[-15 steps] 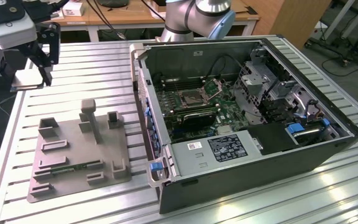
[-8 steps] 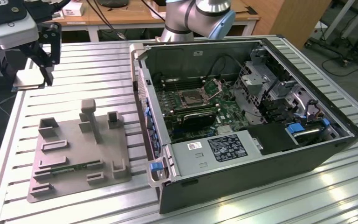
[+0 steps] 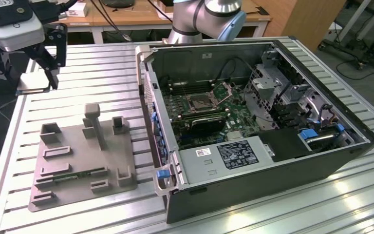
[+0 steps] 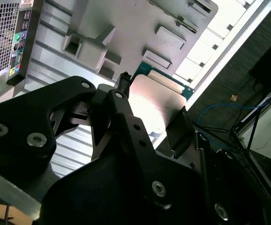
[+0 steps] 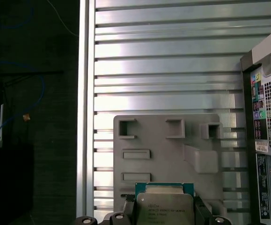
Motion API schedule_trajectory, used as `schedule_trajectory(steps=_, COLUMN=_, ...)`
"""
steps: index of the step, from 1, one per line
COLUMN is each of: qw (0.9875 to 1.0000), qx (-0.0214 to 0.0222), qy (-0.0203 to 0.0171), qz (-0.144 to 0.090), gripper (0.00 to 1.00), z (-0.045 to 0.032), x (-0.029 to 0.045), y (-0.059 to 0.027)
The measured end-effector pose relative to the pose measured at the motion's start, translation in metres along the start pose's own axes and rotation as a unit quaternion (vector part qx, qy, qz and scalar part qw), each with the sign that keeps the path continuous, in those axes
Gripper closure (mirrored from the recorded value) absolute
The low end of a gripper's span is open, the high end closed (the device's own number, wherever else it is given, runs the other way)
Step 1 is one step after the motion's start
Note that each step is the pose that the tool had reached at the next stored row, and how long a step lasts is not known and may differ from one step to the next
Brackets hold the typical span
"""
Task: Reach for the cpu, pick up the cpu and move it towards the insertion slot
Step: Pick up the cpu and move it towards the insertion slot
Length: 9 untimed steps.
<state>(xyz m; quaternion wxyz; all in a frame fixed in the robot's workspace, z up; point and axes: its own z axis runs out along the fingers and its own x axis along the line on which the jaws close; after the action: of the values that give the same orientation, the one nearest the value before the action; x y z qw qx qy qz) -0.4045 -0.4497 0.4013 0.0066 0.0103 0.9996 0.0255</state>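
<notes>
The ribbed metal worktop carries everything. On the exterior view's right lies the open computer case, its walls standing up around the green board. The arm rises behind the case. On the exterior view's left sits the grey tray, with upright posts and shallow pockets.

Inside the case, the insertion slot lies bare, its metal bracket hinged up and out of the way.

The gripper hangs in the air at the exterior view's upper left, beyond the tray's far end and near the worktop's edge. Its fingers are clamped on two opposite sides of the cpu, which is held flat with its silver top facing the first wrist view. In the second wrist view the cpu shows between the black fingers with the tray below it.

By my reading, the reach and the pick-up are done: the cpu is off the tray and clear of its posts. The carry is hardly done, as the cpu is well apart from the insertion slot.

Between the two lies open worktop, then the case's near wall, which stands higher than the board. Around the insertion slot the room looks tight, with the raised bracket and a metal cage close by.
</notes>
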Motion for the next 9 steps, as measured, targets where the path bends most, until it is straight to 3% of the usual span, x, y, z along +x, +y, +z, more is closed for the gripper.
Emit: schedule_trajectory(steps=9, qw=1.0, qx=0.0, qy=-0.0003, qz=0.0, gripper=0.45, z=0.0001, x=-0.0017, y=0.0)
